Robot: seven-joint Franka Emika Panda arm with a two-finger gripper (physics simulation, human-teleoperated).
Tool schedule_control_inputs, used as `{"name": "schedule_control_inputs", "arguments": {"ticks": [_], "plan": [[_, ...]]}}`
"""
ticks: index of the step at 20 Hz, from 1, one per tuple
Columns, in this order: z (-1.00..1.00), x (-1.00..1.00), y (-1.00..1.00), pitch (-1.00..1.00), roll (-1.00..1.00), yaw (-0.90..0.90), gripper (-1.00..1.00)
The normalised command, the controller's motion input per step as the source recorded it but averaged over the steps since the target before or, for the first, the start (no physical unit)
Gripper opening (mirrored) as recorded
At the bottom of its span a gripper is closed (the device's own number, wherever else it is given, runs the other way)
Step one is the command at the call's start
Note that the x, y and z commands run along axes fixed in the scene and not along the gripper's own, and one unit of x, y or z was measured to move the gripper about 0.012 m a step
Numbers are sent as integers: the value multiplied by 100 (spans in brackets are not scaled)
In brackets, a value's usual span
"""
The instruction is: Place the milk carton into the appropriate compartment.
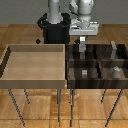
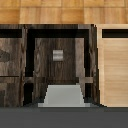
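Note:
My gripper point(image 1: 81, 50) hangs over the dark brown four-cell bin point(image 1: 96, 62), above the back cell on the exterior view's left. It is shut on the milk carton point(image 2: 62, 96), whose pale grey peaked top fills the near middle of the wrist view. In the exterior view the fingers hide only the top of the carton. The carton is held just above the bin's rim, not resting on a floor. Beyond the carton, the wrist view shows a compartment point(image 2: 57, 67) with a small grey block point(image 2: 57, 55) on its floor.
The undivided light tan tray point(image 1: 35, 50) stands beside the bin on the exterior view's left. Small grey blocks sit in other cells point(image 1: 85, 73), point(image 1: 116, 70), point(image 1: 114, 48). Both bins rest on thin metal legs. The robot's black base point(image 1: 54, 30) stands behind.

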Motion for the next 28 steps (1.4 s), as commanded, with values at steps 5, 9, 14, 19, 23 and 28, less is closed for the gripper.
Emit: {"name": "schedule_control_inputs", "arguments": {"ticks": [5,9,14,19,23,28], "plan": [[-40,-23,0,0,0,0,-100],[0,-100,0,0,0,0,-100],[-50,-40,0,0,0,0,-100],[-100,0,0,0,0,0,-100],[-75,0,0,0,0,0,100],[0,0,0,0,0,0,100]]}}
